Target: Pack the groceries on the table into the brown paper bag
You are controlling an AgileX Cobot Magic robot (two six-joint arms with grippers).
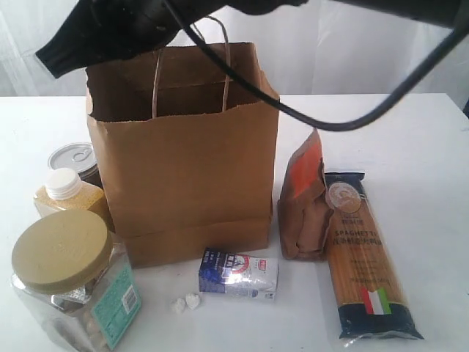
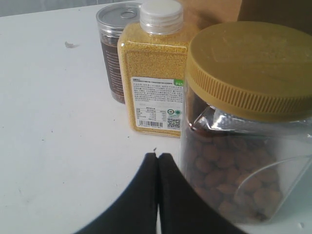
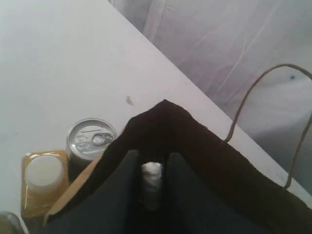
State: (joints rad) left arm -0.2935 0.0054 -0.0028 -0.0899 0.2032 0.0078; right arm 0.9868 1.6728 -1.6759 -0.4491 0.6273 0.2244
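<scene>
Brown paper bag (image 1: 183, 169) upright mid-bench (image 1: 425, 147), mouth open, inside too dark to read; 2 loop handles. Right gripper (image 3: 152, 160) hangs over the mouth near a corner, a black blur from the exterior view; jaws opening, letting go of 1 small white lump (image 3: 152, 181). Left gripper (image 2: 157, 161) low beside jar (image 1: 69, 286), jaws clenched, empty.

6 groceries on bench:
- jar, cut off by frame
- bottle (image 1: 66, 194)
- tin can (image 1: 75, 160), half hidden behind bottle
- carton (image 1: 238, 273)
- pouch (image 1: 304, 205)
- spaghetti packet (image 1: 370, 257)

2 loose lumps (image 1: 185, 302) by carton.
</scene>
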